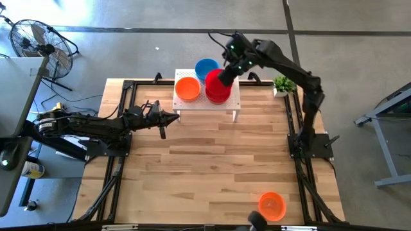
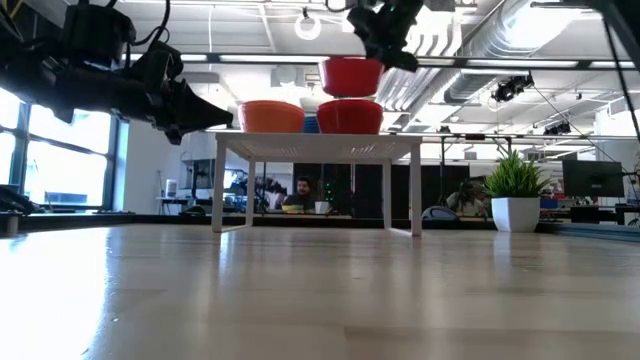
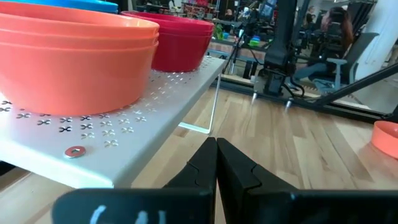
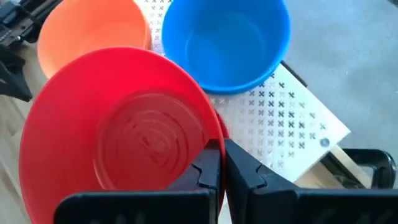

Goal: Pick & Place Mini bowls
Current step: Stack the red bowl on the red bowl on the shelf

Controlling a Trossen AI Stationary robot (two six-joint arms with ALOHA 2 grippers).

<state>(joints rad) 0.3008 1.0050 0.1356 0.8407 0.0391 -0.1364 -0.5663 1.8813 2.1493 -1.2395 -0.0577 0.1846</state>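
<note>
The wooden table (image 1: 218, 167) carries a white perforated stand (image 1: 207, 102) at its far edge, and most of what matters sits there. On the stand rest a stack of orange bowls (image 1: 188, 88), a blue bowl (image 1: 206, 67) behind it, and a stack of red bowls (image 1: 218, 94) on the side nearer the small green plant (image 1: 283, 84), which stands at the table's far right corner beside the right arm's mount.

The right gripper (image 1: 226, 76) hangs over the red stack with its fingers pinched tight on the rim of a single red bowl (image 2: 352, 75) — in the low view that bowl floats clear above the stack, not touching it. The blue bowl and the orange stack crowd close beside the spot below it.

The left gripper (image 1: 168, 119) waits just left of the stand's front corner, jaws pressed together and holding nothing.

One lone orange bowl (image 1: 271, 205) lies well apart, near the table's front right edge. A floor fan (image 1: 35, 40) stands off the table.
</note>
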